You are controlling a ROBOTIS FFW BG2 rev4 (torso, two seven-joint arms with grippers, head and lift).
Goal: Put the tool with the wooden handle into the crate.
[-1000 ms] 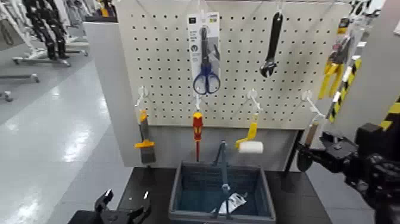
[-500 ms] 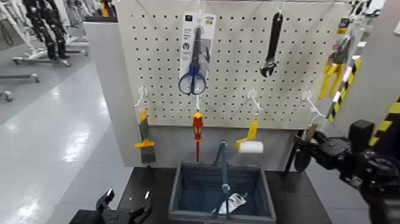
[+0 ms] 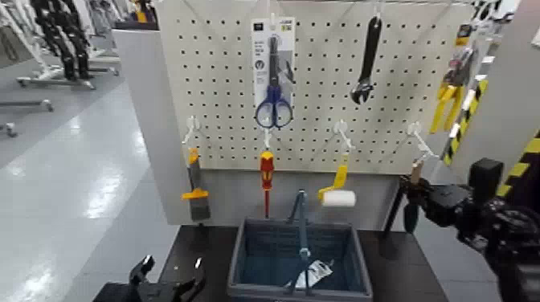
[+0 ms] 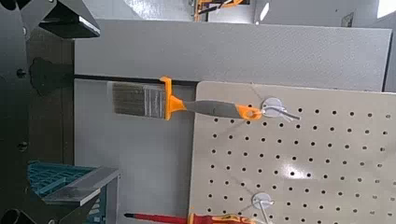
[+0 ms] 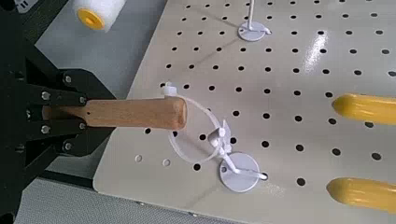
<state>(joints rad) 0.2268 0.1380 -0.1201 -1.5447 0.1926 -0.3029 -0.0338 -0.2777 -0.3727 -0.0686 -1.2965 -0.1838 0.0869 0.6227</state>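
Note:
The trowel hangs at the pegboard's lower right, its wooden handle (image 3: 416, 172) above the dark blade (image 3: 411, 215). My right gripper (image 3: 419, 199) is shut on it from the right. In the right wrist view the fingers (image 5: 58, 114) clamp the wooden handle (image 5: 131, 112), and its white loop (image 5: 198, 138) lies around the white peg hook (image 5: 238, 173). The blue-grey crate (image 3: 241, 265) with a hoop handle (image 3: 300, 221) stands on the dark table below the board; its corner shows in the left wrist view (image 4: 56, 177). My left gripper (image 3: 167, 283) is open and parked low at the front left.
The pegboard (image 3: 321, 128) also holds packaged blue scissors (image 3: 274, 76), a black wrench (image 3: 368, 60), an orange paint brush (image 3: 195, 193), a red-and-yellow screwdriver (image 3: 266, 173) and a yellow-handled roller (image 3: 337, 195). A white tag (image 3: 313, 275) lies in the crate. Yellow tools (image 3: 446, 100) hang at the right.
My right gripper with the trowel has shifted a little left toward the board. The scissors package swung left and is back near the middle. The left arm has not moved.

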